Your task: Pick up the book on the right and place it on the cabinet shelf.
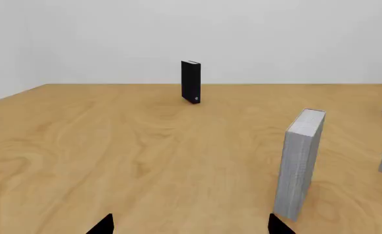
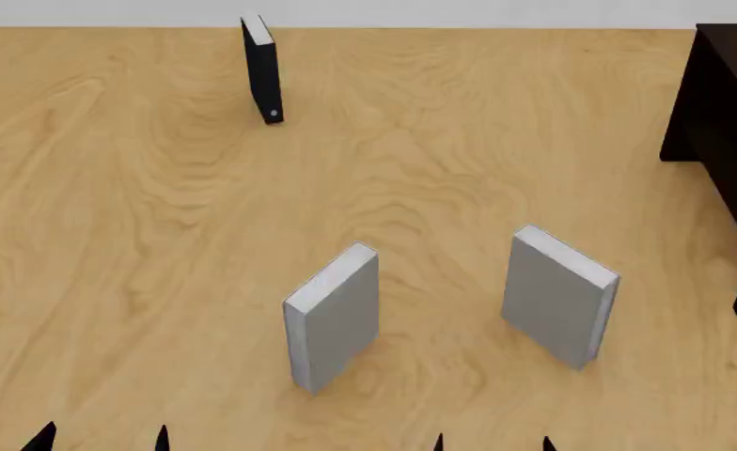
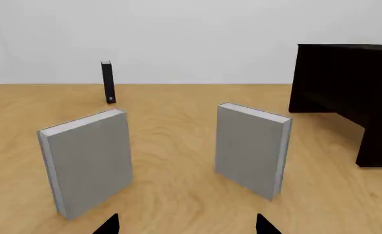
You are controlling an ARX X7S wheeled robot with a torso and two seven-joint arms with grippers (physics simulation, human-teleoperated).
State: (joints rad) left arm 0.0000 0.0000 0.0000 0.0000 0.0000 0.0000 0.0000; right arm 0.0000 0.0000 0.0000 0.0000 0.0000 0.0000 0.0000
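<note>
No legible text, label, brand or number on any surface — the black book [image 2: 262, 70] bears 1 small pale round mark near its base, unreadable.

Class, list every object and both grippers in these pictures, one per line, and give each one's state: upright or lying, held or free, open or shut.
Right grey book: upright on the table, free.
Left grey book: upright, free.
Thin black book: upright, far back, free.
Dark cabinet: standing at the table's right, nothing visible on it.
Left gripper: jaws open, empty.
Right gripper: jaws open, empty.
</note>
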